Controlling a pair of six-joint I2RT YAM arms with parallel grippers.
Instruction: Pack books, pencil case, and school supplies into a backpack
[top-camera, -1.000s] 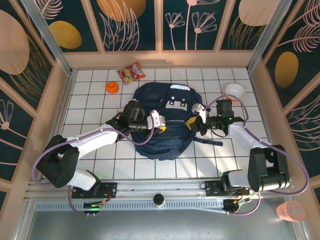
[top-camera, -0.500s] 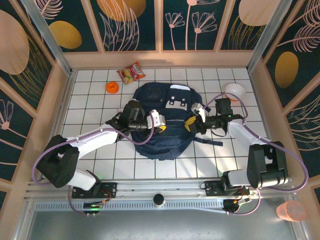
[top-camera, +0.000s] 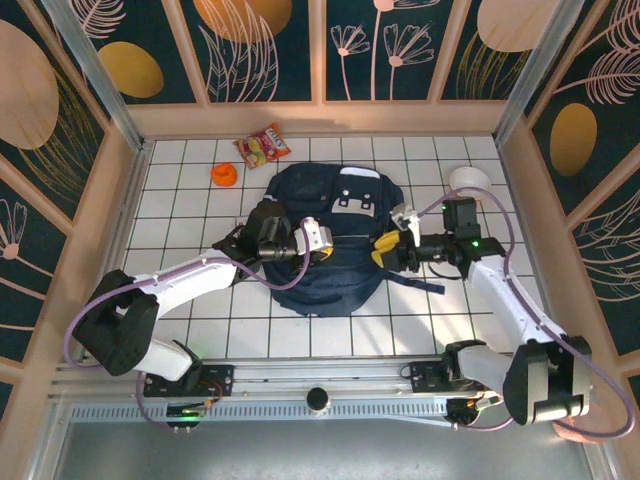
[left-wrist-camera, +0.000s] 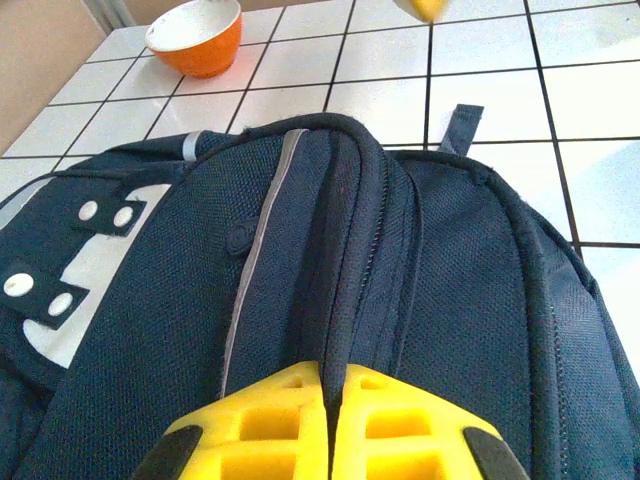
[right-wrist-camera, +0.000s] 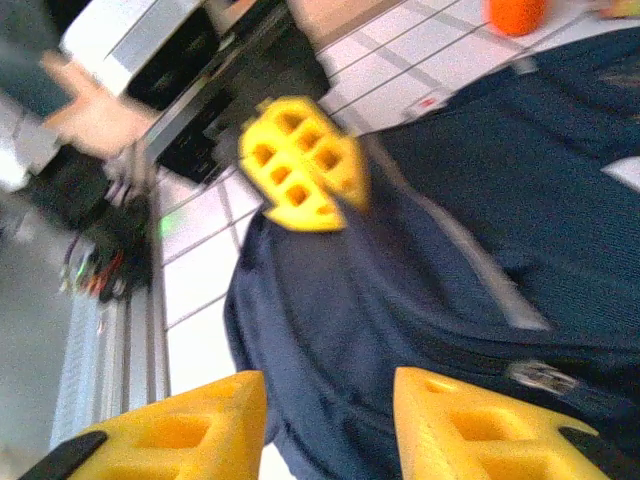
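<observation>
Left pincer (left-wrist-camera: 330, 385) is clamped tight, with a raised fold of the navy backpack (left-wrist-camera: 420, 250) running into the seam between its yellow fingers, next to the zipper line. Right pincer (right-wrist-camera: 330, 400) has its jaws partway apart and holds nothing. It hovers over the backpack's right edge, fabric and a zipper pull just under its fingers. From overhead the two pincers face each other across the pack's middle, left pincer (top-camera: 322, 255) and right pincer (top-camera: 383, 248). The backpack lies flat mid-surface (top-camera: 180, 200). Bowl (top-camera: 468, 180) is near its far-right corner. Snack packet (top-camera: 262, 145) and small orange round object (top-camera: 224, 174) are at far left, apart from it.
</observation>
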